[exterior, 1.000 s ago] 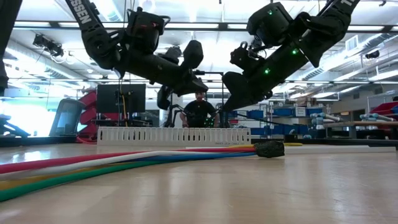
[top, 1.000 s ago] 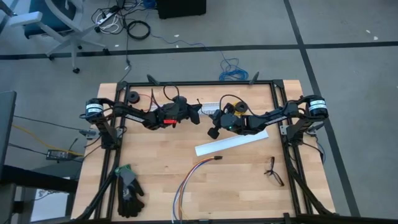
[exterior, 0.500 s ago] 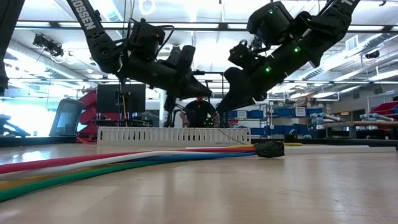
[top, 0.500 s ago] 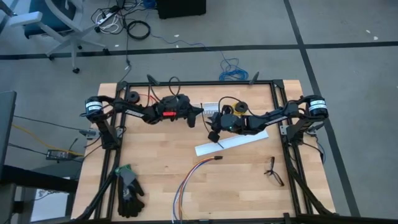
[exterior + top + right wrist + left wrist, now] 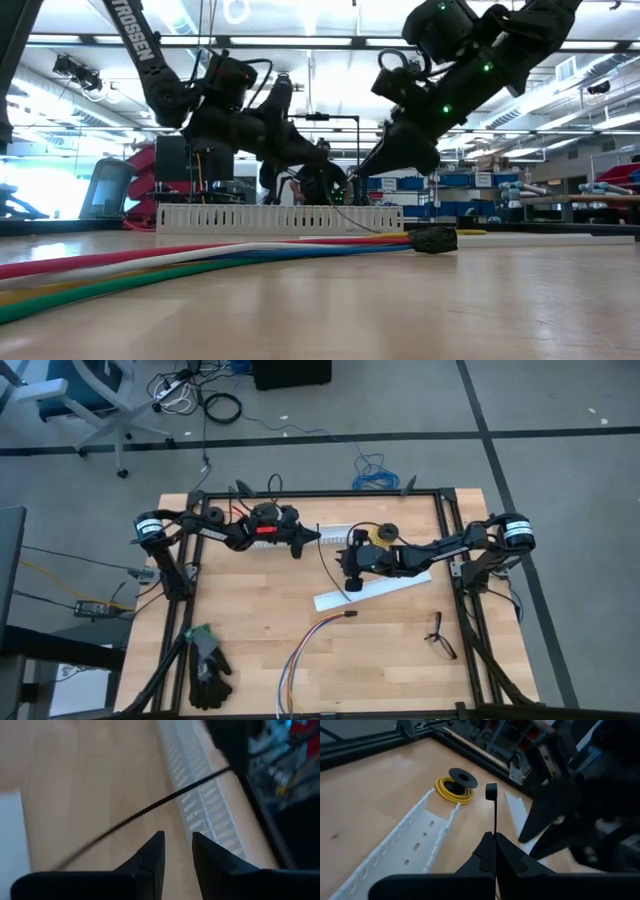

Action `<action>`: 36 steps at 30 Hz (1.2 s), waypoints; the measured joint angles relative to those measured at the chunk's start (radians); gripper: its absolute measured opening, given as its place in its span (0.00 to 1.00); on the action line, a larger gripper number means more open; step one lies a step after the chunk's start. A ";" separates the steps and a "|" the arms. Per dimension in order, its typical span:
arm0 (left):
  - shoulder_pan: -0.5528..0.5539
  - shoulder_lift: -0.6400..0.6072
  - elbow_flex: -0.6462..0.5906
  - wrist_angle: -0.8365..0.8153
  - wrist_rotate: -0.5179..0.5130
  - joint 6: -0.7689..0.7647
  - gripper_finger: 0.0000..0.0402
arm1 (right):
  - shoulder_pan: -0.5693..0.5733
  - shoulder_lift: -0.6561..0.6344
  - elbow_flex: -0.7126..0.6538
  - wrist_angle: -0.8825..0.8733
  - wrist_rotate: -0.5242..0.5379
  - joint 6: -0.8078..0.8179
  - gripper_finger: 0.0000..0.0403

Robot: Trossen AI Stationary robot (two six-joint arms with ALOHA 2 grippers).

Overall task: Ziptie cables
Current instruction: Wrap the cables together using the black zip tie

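The left claw (image 5: 313,537) is pressed together, pinching one end of the ziptie (image 5: 327,565) above the surface (image 5: 250,620). From there the thin black strip runs toward five o'clock in the high view, its long axis slanting down to the right claw (image 5: 350,584). That claw's fingers (image 5: 150,857) stand slightly spread, the strip crossing just beyond their tips. The cables (image 5: 300,658) lie at six o'clock, well apart.

Black glove (image 5: 207,668) near the table's front-left corner — yellow wire spool (image 5: 384,535) at back.
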 joint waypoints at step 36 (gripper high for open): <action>0.071 0.000 0.003 -0.051 0.097 -0.387 0.00 | 0.031 0.363 0.035 0.627 0.191 -1.142 0.19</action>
